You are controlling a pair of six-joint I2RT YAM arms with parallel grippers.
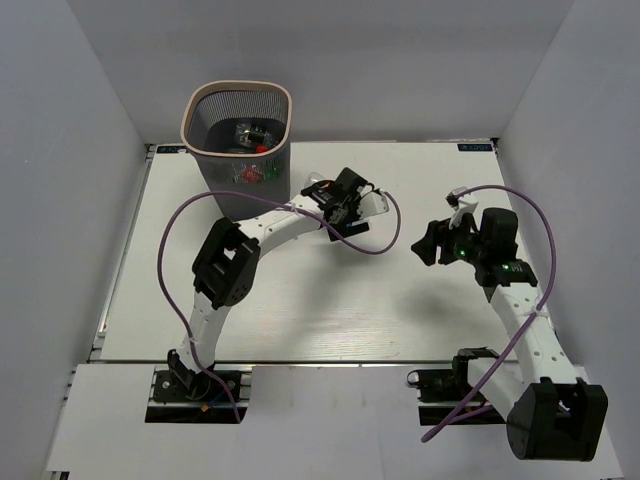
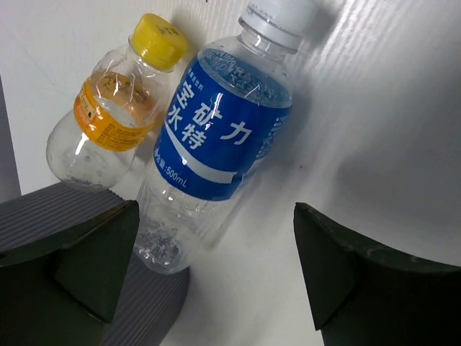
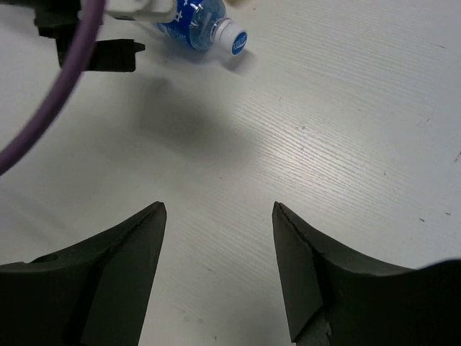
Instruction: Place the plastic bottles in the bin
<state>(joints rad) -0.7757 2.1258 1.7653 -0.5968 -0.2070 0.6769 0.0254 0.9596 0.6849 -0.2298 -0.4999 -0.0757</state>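
Observation:
A clear plastic bottle with a blue label and white cap (image 2: 216, 137) lies on the white table, its base between the fingers of my left gripper (image 2: 215, 209), close to the left finger. The jaws stand wide open around it and hold nothing. Beside it lies a smaller clear bottle with an orange label and yellow cap (image 2: 108, 122). The right wrist view shows the blue bottle's cap end (image 3: 209, 30) far ahead of my right gripper (image 3: 220, 209), which is open and empty above bare table. The bin (image 1: 237, 100) stands at the far left with bottles (image 1: 255, 140) inside.
The left arm (image 1: 270, 228) curves across the table's middle, just right of the bin, with its purple cable (image 1: 170, 250) looping to the left. The right arm (image 1: 500, 262) sits at mid right with its own cable (image 1: 548, 230). Grey walls enclose the table.

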